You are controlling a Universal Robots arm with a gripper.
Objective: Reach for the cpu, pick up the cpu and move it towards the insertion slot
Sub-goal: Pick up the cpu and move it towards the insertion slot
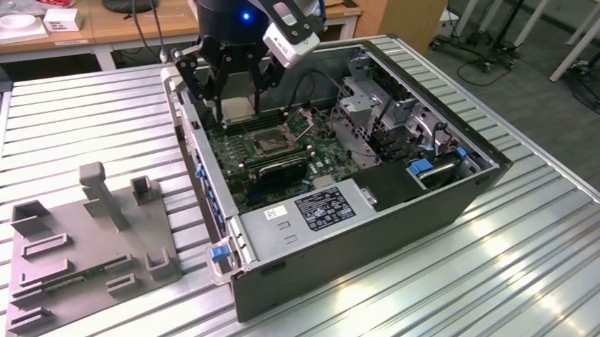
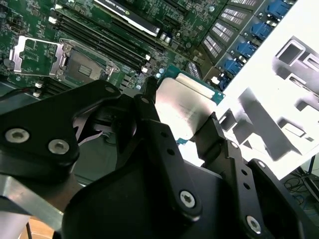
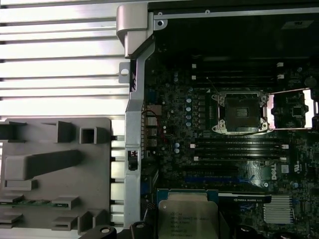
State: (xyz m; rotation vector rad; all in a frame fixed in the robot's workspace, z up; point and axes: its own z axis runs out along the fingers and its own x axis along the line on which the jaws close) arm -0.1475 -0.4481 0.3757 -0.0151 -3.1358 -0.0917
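Gripping the cpu [image 2: 187,107] between closed fingers [image 2: 159,134], the gripper [image 1: 227,98] is held above the case, apparently short of the insertion slot [image 3: 241,112].

Pale silvery-beige face on the cpu [image 2: 187,107], edged in teal-green at its border. Black, matte, with silver screw heads: the end effector [image 2: 182,122]. Shiny metal frame around a dark centre on the insertion slot [image 3: 241,112], set in a deep green circuit board [image 1: 246,151] speckled with small silver and black parts. Dark charcoal computer case [image 1: 375,232], lighter grey along its rim. Bright blue clips [image 1: 219,253] at the near corner of the case. Flat mid-grey plastic fixture [image 1: 89,260] at the exterior view's left. Silvery ribbed surface [image 1: 487,281], striped with long parallel grooves.
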